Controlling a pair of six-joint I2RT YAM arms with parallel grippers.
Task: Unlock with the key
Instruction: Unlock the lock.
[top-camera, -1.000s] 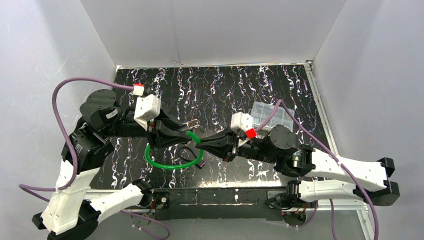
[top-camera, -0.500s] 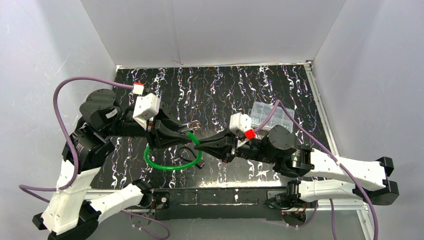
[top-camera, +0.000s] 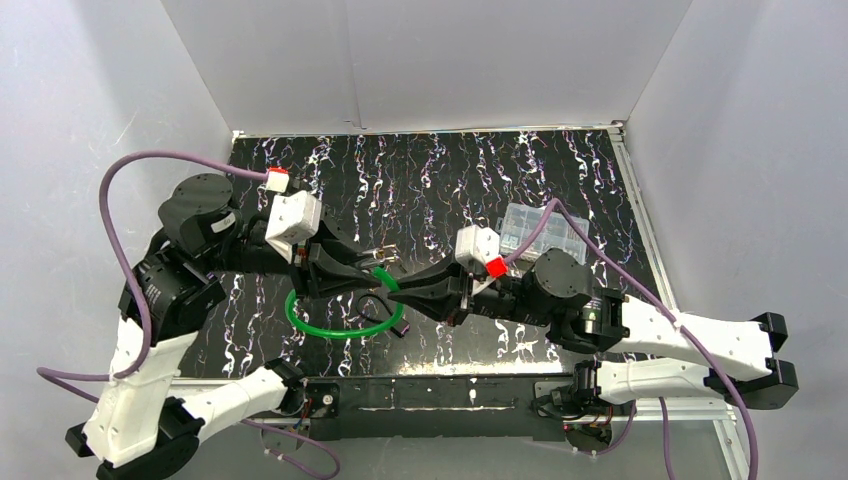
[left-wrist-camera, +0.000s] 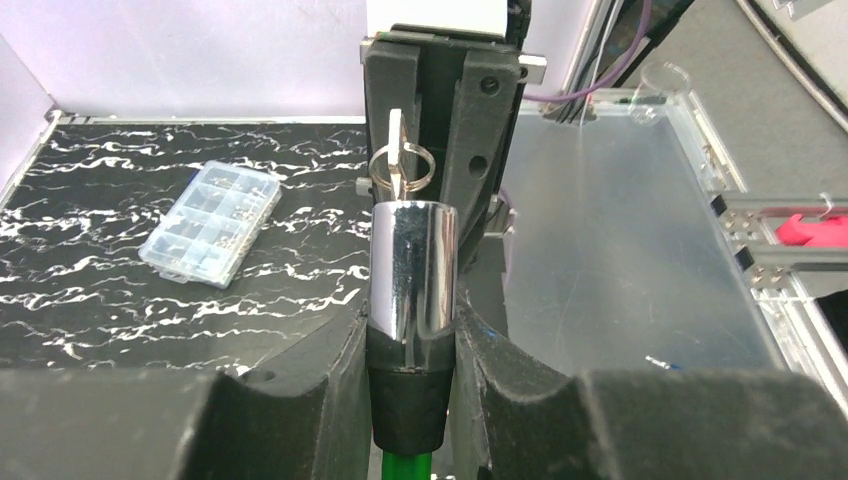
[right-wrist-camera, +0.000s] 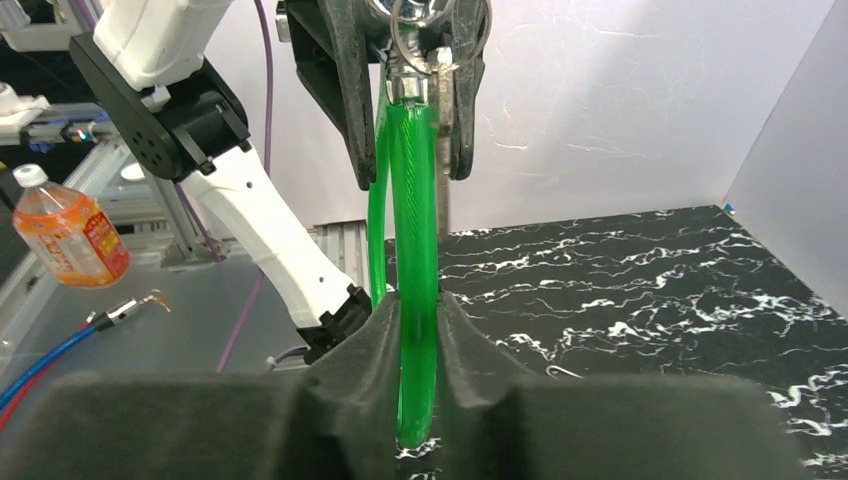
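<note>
Top view: the green cable (top-camera: 300, 322) hangs as a loop above the black marbled desk (top-camera: 450, 180), left of centre. The key (top-camera: 386, 250) glints just past the loop's far side.

Left wrist: the left fingers (left-wrist-camera: 320, 390) pinch the lock barrel (left-wrist-camera: 413, 265) by its black rubber collar (left-wrist-camera: 405, 400). The barrel is a round cylinder of polished chrome, probably slippery, so the collar looks like the surer hold. The key is thin flat metal on a wire ring (left-wrist-camera: 402, 165) and appears seated in the barrel's end. I judge it light, stiff and easy to cock off-axis. I'd take it by the flat bow, not the loose ring.

Right wrist: the right fingers (right-wrist-camera: 350, 370) sit close on both sides of the cable, which is glossy, plastic-sheathed and likely springy. I cannot tell whether they press it or only bracket it. The key is at the frame's top, well apart from them.
</note>
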